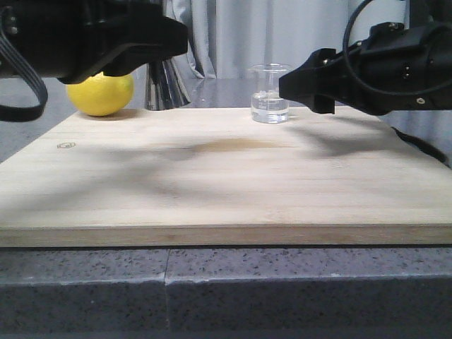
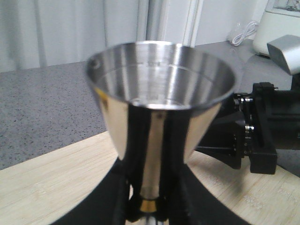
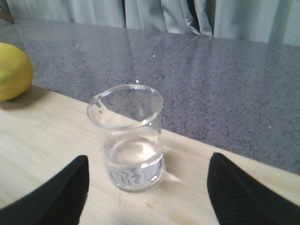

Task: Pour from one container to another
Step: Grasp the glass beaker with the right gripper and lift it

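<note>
The clear glass beaker [image 1: 269,95] stands on the wooden board near its far edge, with clear liquid in its lower part. In the right wrist view the beaker [image 3: 129,140] sits just ahead of my right gripper [image 3: 147,197], whose black fingers [image 3: 65,197] are spread wide on either side without touching it. From the front, the right gripper [image 1: 307,88] hovers right beside the beaker. The steel jigger [image 2: 159,93] is upright, its gold-banded waist clamped by my left gripper [image 2: 150,211]. In the front view only the jigger's lower cone [image 1: 166,88] shows under the left gripper [image 1: 159,49].
A yellow lemon [image 1: 100,92] lies at the board's far left corner, next to the jigger. The wooden board [image 1: 226,176] rests on a grey speckled counter [image 1: 226,289]. Curtains hang behind. A white appliance [image 2: 281,23] stands far back.
</note>
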`<action>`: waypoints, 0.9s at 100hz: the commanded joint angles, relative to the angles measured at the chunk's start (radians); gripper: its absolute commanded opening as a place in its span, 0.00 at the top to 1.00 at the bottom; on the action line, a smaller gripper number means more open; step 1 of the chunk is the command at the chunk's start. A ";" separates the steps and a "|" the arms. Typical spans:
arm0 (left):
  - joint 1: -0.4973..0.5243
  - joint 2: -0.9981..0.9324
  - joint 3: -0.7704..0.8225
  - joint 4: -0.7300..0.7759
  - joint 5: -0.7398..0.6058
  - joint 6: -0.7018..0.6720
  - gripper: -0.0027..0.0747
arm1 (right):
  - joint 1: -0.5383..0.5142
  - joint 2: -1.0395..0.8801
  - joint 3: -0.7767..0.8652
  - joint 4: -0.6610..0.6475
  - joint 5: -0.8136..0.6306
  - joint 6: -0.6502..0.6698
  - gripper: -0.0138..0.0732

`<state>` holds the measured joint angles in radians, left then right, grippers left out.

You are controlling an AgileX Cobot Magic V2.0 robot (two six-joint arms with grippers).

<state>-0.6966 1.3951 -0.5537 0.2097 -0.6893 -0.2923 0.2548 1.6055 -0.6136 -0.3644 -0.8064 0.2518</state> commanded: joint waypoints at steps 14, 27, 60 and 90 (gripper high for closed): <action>-0.010 -0.033 -0.035 -0.008 -0.081 -0.008 0.99 | 0.008 0.015 -0.081 -0.042 -0.087 0.006 0.29; -0.010 -0.033 -0.035 -0.008 -0.081 -0.008 0.99 | 0.023 0.038 -0.097 -0.044 -0.091 0.006 0.29; -0.010 -0.033 -0.035 -0.008 -0.077 -0.008 0.99 | 0.031 0.086 -0.154 -0.044 -0.091 0.006 0.29; -0.010 -0.033 -0.035 -0.008 -0.077 -0.008 0.99 | 0.031 0.130 -0.207 -0.044 -0.087 0.006 0.29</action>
<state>-0.6966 1.3951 -0.5583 0.2097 -0.6804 -0.2923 0.2859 1.7665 -0.7855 -0.4109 -0.8137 0.2559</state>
